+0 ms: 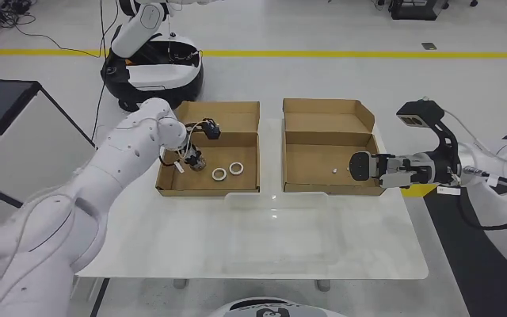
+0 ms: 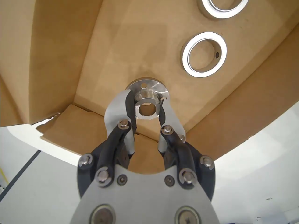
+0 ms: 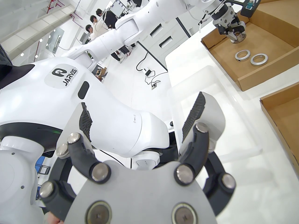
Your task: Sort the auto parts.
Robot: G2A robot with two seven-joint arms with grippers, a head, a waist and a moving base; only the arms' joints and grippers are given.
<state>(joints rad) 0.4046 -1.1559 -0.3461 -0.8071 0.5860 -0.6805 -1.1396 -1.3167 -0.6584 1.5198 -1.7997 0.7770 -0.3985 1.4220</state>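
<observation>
Left jaws clamp flanged hub (image 2: 149, 88) between them, inside box (image 2: 140, 36); right jaws spread.

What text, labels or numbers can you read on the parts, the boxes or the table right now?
None can be read.
The nearer ring, the farther ring and the flanged part held in the left hand are bare metal.
The left box, the right box and the table carry no print.

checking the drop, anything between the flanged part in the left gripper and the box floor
Nothing visible does: the flanged part in the left gripper is over bare box floor, the two rings apart from it.
</observation>
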